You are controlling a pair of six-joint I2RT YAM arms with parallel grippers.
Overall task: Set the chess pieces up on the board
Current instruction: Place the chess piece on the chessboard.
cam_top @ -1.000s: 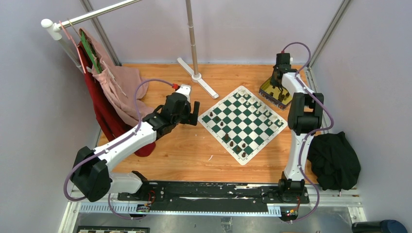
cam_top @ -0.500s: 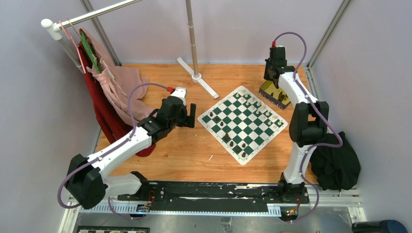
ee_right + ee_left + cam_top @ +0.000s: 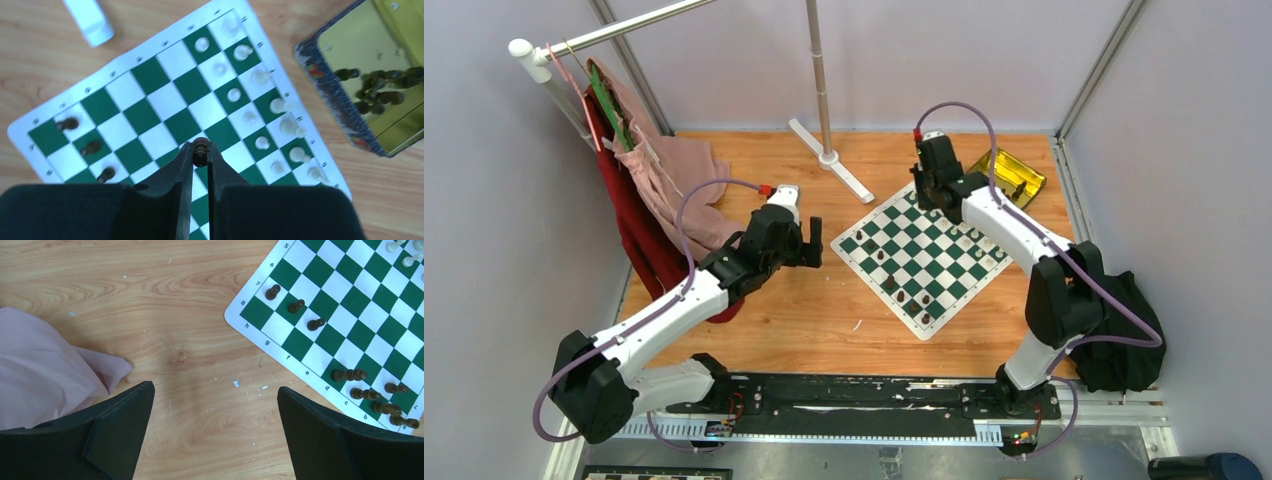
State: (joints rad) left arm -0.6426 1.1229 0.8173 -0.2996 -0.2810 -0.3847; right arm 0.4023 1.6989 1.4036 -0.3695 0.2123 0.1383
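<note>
The green-and-white board (image 3: 924, 255) lies at an angle on the wooden table. Several white pieces (image 3: 261, 142) stand along its far right side and several dark brown pieces (image 3: 315, 324) along its near left side. My right gripper (image 3: 200, 151) is shut on a dark brown piece (image 3: 200, 146) and holds it above the board's middle; in the top view it (image 3: 932, 186) is over the far corner. My left gripper (image 3: 215, 405) is open and empty over bare wood, left of the board (image 3: 350, 315), and shows in the top view (image 3: 809, 240).
A gold tin (image 3: 1008, 177) holding more dark pieces (image 3: 377, 95) sits beyond the board's far right. A white stand foot (image 3: 834, 172) and pole rise at the back. Pink and red cloths (image 3: 659, 190) hang at left, pink cloth (image 3: 45, 375) by my left finger. A black cloth (image 3: 1114, 330) lies right.
My right arm has swung from over the gold tin leftward to above the board, carrying a dark piece. My left arm has moved only slightly.
</note>
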